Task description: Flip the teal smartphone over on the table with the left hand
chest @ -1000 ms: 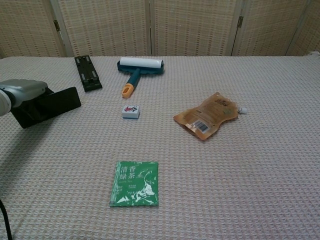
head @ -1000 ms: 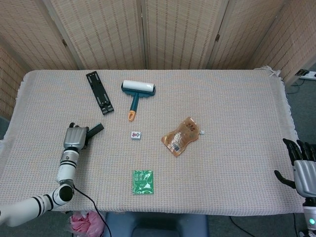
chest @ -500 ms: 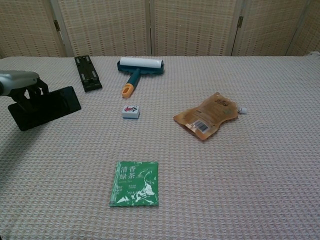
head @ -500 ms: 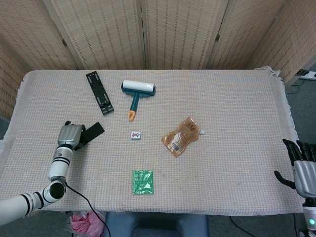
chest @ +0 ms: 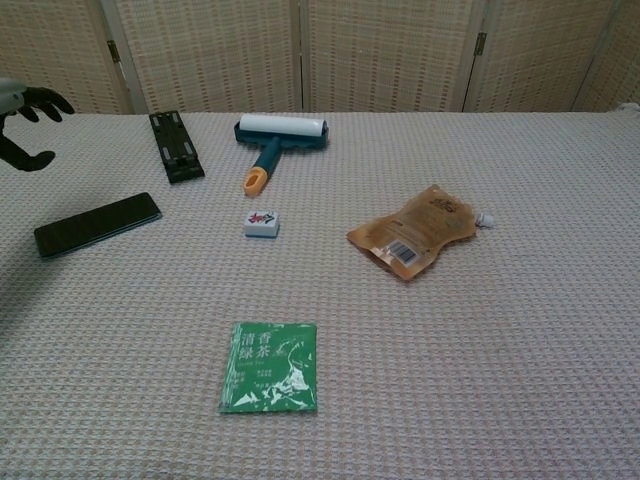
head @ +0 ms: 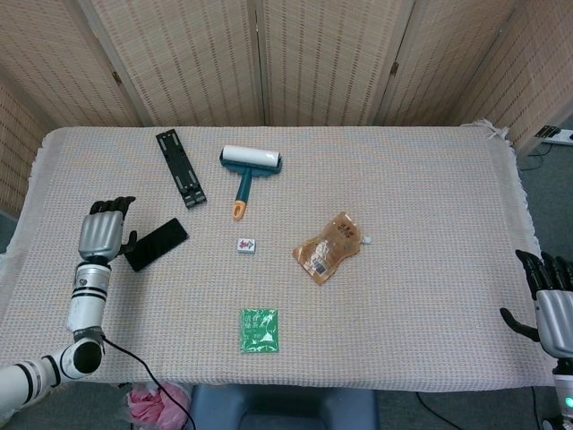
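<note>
- The phone (head: pixel 157 243) lies flat on the table (head: pixel 403 179) near its left edge, dark face up, its long side slanting up toward the right; in the chest view it shows as a dark slab (chest: pixel 97 224) with a thin teal edge.
- The left hand (head: pixel 100 235) is just beside the phone's left end, raised off the cloth, with its fingers (head: pixel 112 205) spread and gently curled and nothing in them. From the head view I cannot tell whether the thumb touches the phone; the chest view shows the hand (chest: pixel 27 120) up and well clear of it.
- The right hand (head: pixel 548 300) hangs off the table's right edge, fingers apart and pointing up, holding nothing.
- A black rail (head: pixel 181 167) lies up-table of the phone, slanted, apart from it.
- A lint roller (head: pixel 247 170) sits to the right of the rail, white roll at the far end, teal handle with an orange tip pointing toward the near side.
- A small tile (head: pixel 246 245) rests on the cloth to the right of the phone, just below the roller's tip.
- An orange pouch (head: pixel 329 247) with a white cap lies further right, near the table's middle.
- A green packet (head: pixel 259 330) lies flat near the front edge, well apart from the phone.
- Nothing rests on the phone or against it.
</note>
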